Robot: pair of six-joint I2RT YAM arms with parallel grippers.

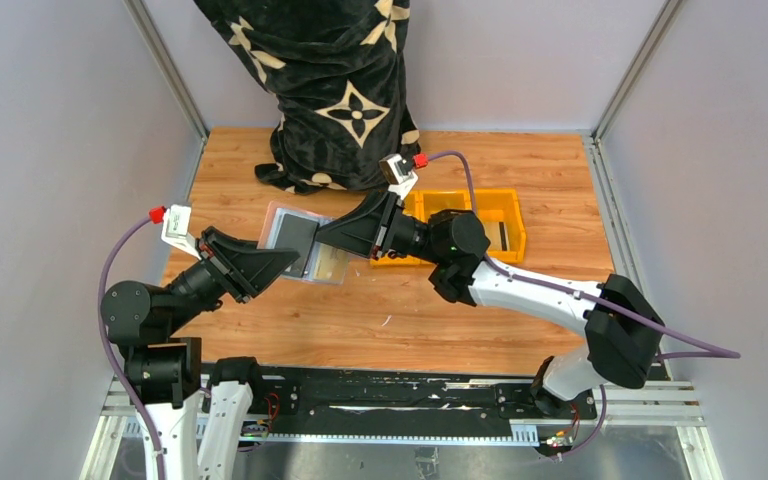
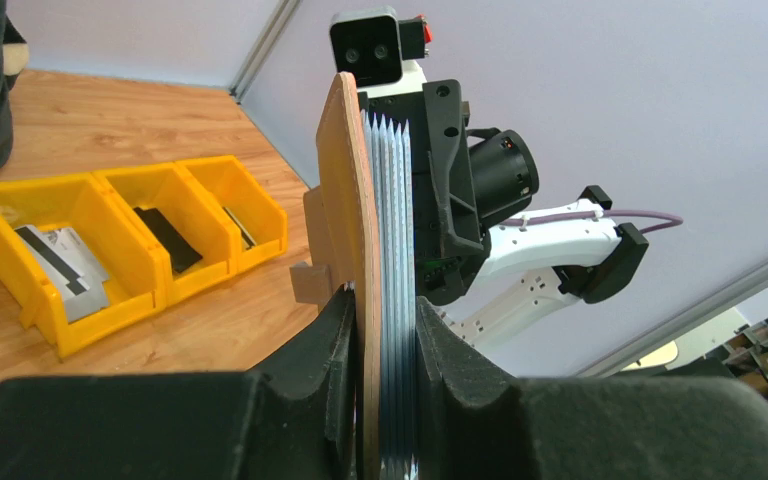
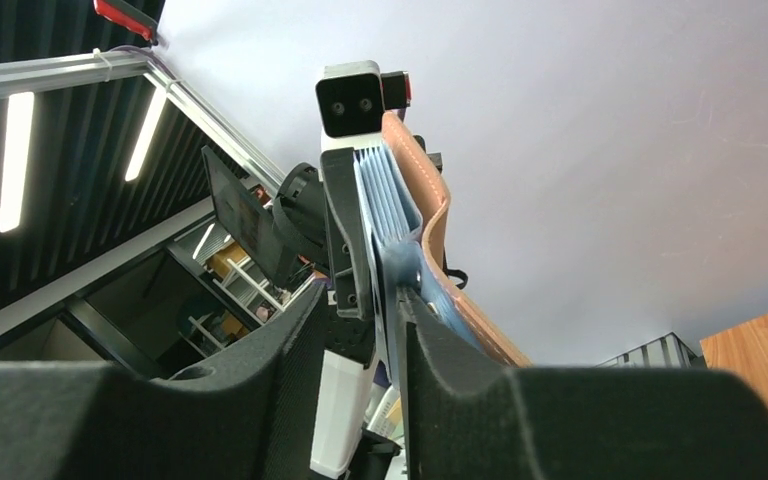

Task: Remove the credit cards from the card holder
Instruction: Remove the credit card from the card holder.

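Note:
The brown card holder (image 1: 295,237) hangs open in the air between both grippers, over the table's middle left. My left gripper (image 1: 285,262) is shut on it. In the left wrist view the jaws (image 2: 385,310) clamp the brown cover (image 2: 345,180) together with a stack of pale blue card edges (image 2: 390,220). A gold-tan card (image 1: 332,263) shows at its lower right. My right gripper (image 1: 335,238) is at the holder's right end. In the right wrist view its jaws (image 3: 365,310) stand apart, with a pale blue sheet (image 3: 385,195) against the right finger and the brown cover (image 3: 430,200) beyond.
A yellow three-compartment bin (image 1: 513,222) stands right of the holder, under the right arm. In the left wrist view the bin (image 2: 20,285) holds a grey card (image 2: 55,258) and a black item (image 2: 165,240). A black patterned blanket (image 1: 340,90) hangs at the back.

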